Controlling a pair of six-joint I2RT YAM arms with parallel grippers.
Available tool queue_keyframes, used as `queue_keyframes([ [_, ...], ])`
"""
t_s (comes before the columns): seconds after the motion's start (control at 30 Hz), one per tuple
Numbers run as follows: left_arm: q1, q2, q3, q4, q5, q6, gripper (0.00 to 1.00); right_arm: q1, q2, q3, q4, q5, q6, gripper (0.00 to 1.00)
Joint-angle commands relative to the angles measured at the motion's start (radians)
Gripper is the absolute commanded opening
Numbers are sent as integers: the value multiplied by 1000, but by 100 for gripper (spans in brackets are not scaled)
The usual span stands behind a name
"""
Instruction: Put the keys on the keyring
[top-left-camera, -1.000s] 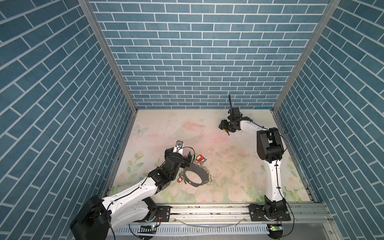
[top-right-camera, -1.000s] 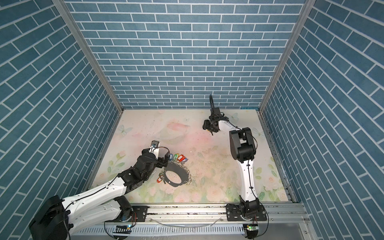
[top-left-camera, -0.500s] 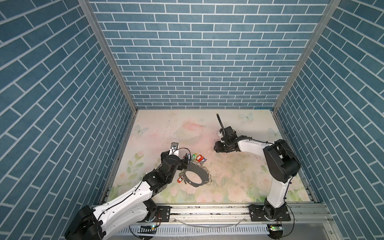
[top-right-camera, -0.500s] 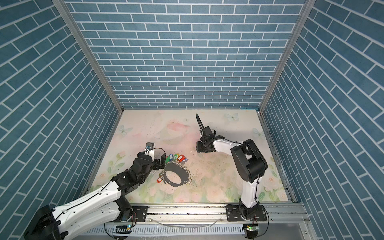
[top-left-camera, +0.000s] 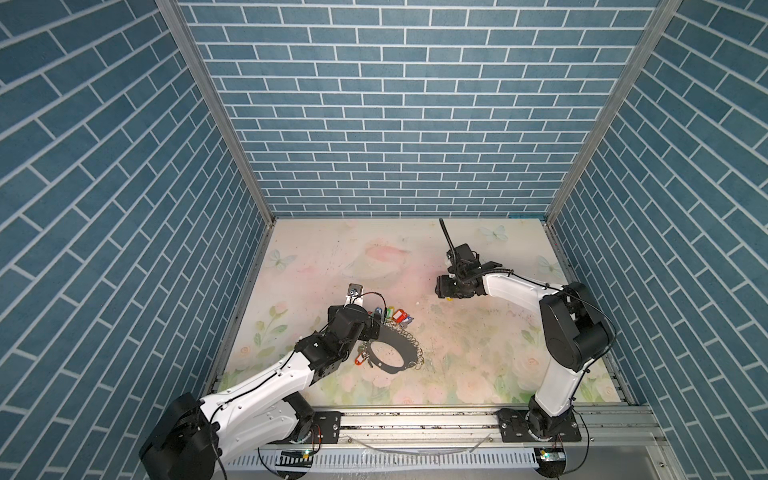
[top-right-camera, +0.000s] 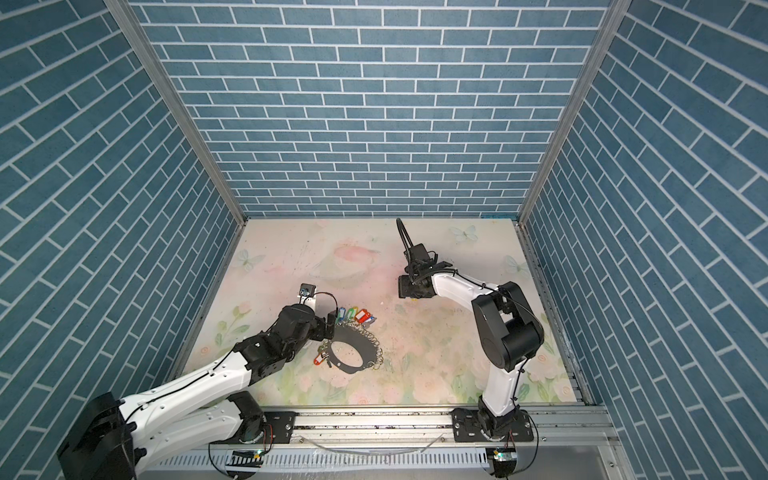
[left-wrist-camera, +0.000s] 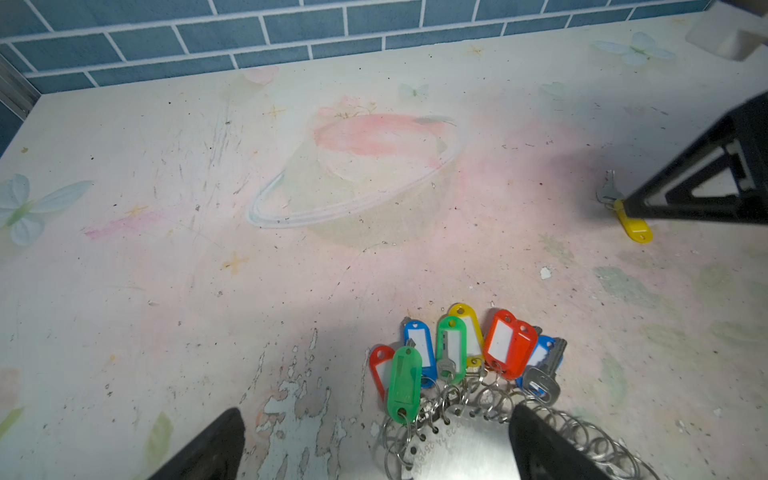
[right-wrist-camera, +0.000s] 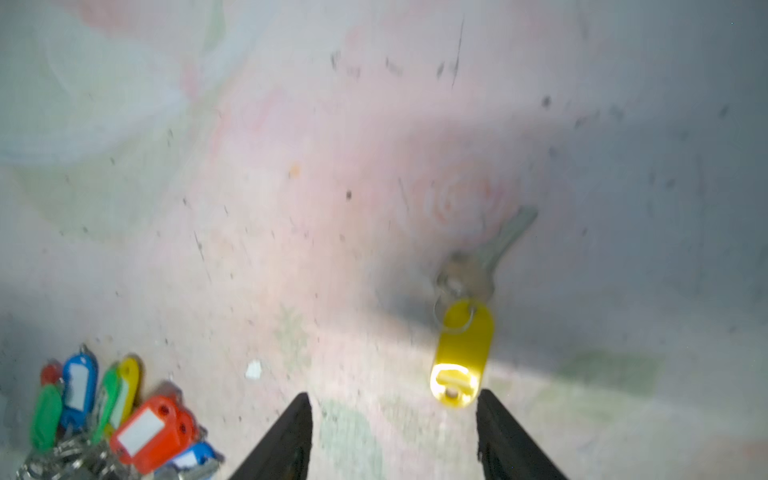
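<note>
keys (right-wrist-camera: 462, 353) flat, tag end toward right jaws, blade away | right jaws part-open, empty | left jaws wide, empty

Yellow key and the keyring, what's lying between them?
Past the coloured tags on the keyring, only a small white chip on bare table before the yellow key; the left wrist view shows it.

A: Bright, even light fills both top views; the brick walls (top-left-camera: 104, 187) splay wide at the edges.
B: The right wrist view is smeared with blur. Glare whitens the yellow tag of the keys (right-wrist-camera: 467, 340); grey shadow covers the table (right-wrist-camera: 665, 166) beyond. The left wrist view is sharp.
</note>
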Motion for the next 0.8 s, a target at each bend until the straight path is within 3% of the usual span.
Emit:
queue_keyframes([
  [0.0, 5, -18, -1, -26, 4, -34, 100, -26, 53, 87, -51, -7, -59, 64],
  [0.13, 5, -20, -7, -37, -8, -39, 100, -41, 131, 169, -85, -21, -66, 63],
  [0.4, 5, -5, -14, -24, -8, -44, 100, -35, 189, 165, -48, -123, -36, 58],
  [0.77, 5, 9, -15, -26, -21, -42, 100, 0, 145, -14, -55, -70, 0, 53],
])
